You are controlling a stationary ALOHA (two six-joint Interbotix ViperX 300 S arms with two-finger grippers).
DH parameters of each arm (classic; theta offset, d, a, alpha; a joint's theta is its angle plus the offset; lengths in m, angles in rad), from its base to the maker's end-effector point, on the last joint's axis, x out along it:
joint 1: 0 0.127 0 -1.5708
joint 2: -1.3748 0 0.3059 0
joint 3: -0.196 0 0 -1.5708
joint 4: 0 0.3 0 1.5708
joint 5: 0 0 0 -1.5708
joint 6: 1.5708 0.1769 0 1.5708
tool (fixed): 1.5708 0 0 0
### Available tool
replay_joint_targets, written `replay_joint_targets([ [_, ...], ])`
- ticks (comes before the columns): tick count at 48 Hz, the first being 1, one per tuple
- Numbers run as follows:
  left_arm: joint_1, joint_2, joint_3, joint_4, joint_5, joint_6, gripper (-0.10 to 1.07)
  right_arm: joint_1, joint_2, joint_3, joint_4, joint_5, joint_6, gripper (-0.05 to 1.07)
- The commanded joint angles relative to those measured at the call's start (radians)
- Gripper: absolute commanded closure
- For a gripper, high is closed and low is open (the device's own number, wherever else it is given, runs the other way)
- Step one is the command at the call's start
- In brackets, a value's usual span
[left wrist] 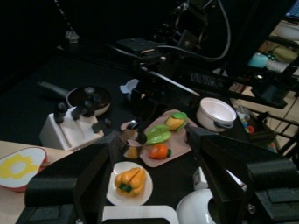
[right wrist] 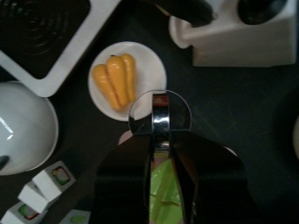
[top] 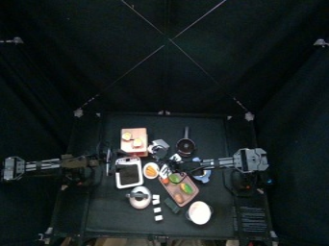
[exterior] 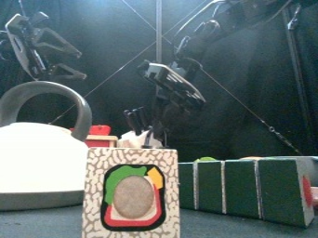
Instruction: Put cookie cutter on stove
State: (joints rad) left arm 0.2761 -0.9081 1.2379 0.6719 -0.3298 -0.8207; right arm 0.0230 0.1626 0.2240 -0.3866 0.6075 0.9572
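My right gripper is shut on a shiny round metal cookie cutter and holds it above the table, beside a white plate of orange food. The stove, a black hob with rings in a white frame, lies just past that plate. In the top view the stove is left of the middle and the right gripper is next to it. In the front view the right gripper hangs above the things. My left gripper is open and empty at the table's left.
A white kettle stands near the stove and looms at the left in the front view. A cutting board with toy vegetables, a white bowl, a knife block and a pan crowd the table. Patterned boxes stand at the front edge.
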Motion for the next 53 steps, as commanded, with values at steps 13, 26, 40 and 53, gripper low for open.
replay_joint_targets([
  [13,-0.043,-0.035,-0.002,0.026,-0.27,0.057,0.02,0.005,0.043,-0.12,-0.012,-0.141,-0.003,0.47],
  [26,-0.104,-0.035,-0.005,0.057,-0.38,0.086,0.02,0.003,0.133,-0.224,-0.031,-0.195,-0.003,0.47],
  [40,-0.147,-0.035,-0.005,0.058,-0.443,0.087,0.02,0.005,0.268,-0.397,-0.061,-0.173,-0.012,0.47],
  [53,-0.147,-0.035,-0.006,0.06,-0.446,0.087,0.02,0.002,0.341,-0.497,-0.084,-0.124,-0.015,0.47],
])
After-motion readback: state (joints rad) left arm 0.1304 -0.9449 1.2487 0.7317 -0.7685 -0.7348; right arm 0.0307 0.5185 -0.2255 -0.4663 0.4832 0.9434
